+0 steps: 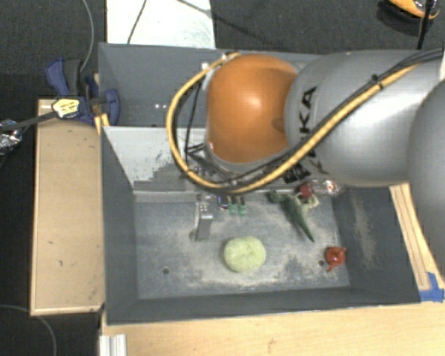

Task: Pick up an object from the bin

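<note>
The grey metal bin (126,199) has a dusty, scuffed floor. The pincer (203,227) hangs low over its middle, beneath the arm's smooth orange cover (245,110); whether it is open or closed I cannot tell. Just beside it, toward the near wall, lies a pale green, spongy lump (245,254), roundish, with no clear long axis. Further right, a dark green, narrow toy (300,217) slants toward the near right corner, near a small red piece (334,256).
</note>
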You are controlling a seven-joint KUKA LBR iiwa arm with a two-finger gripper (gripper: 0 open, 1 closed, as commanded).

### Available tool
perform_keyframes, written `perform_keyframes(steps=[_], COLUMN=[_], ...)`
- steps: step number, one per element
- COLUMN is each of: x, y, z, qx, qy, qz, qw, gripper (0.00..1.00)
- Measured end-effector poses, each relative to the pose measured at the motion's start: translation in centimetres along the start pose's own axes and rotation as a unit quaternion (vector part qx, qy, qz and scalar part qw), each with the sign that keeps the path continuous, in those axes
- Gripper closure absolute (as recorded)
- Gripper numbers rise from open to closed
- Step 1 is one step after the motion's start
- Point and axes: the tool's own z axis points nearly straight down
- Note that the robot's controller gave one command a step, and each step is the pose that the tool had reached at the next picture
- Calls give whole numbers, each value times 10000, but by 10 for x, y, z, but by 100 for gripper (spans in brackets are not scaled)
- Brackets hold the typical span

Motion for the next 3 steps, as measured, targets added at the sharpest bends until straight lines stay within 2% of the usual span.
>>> perform_keyframes(steps=[1, 2, 3], x=[-2, 17, 42], y=[-1, -20, -58], z=[-5, 38, 68], qx=[-8, -18, -6], qy=[-40, -61, -28], qz=[22, -79, -255], qw=[10000, 9999, 9997], gripper=[0, 0, 0])
